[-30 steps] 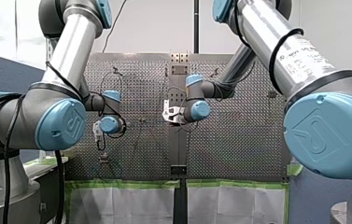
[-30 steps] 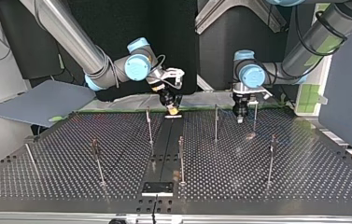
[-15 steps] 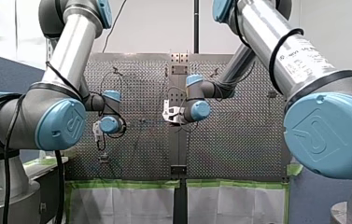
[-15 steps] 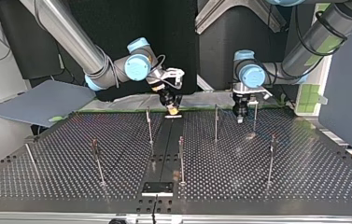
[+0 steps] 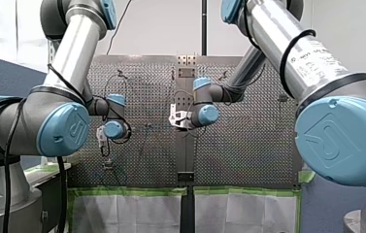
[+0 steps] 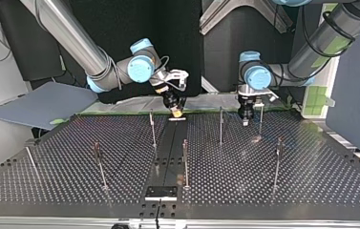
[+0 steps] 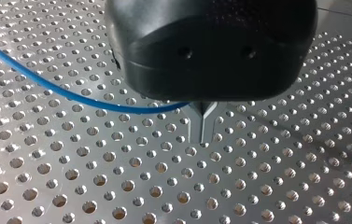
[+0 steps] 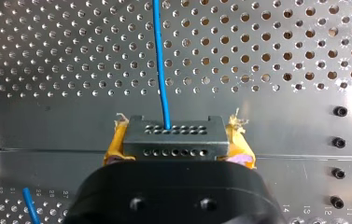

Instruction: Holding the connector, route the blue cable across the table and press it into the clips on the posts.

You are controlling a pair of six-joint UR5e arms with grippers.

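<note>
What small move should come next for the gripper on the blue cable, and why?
Probably my left gripper, shut on the blue cable, should carry it toward the post beside it: my right gripper holds the connector, and the cable runs loose over the table.

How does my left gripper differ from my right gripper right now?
My left gripper has bare metal fingers; my right gripper has yellow pads. My left gripper pinches the blue cable; my right gripper clamps the connector. Both are shut, low over the perforated table.

Bright overhead glare on perforated table (image 8: 313,116)
</note>
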